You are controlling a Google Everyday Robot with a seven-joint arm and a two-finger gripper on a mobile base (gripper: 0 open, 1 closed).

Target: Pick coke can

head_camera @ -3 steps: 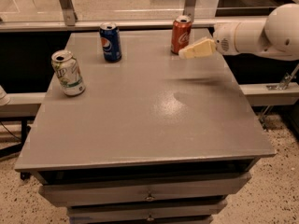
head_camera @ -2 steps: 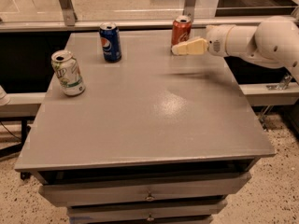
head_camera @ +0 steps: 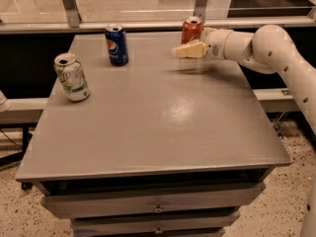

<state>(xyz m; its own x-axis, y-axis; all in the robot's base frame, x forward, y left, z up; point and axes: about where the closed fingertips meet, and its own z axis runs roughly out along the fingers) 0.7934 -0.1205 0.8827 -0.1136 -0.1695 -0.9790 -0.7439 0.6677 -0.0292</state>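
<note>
Our hand [head_camera: 183,50] hovers near the far edge of the desk [head_camera: 148,132], with open surface in front; it is open. Just behind it stands the red, silver-topped coke can [head_camera: 191,31].

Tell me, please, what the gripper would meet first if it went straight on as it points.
The gripper, in front of the coke can, points toward the picture's left. It would likely meet the Pepsi can first, though depth is unclear and it might pass it.
</note>
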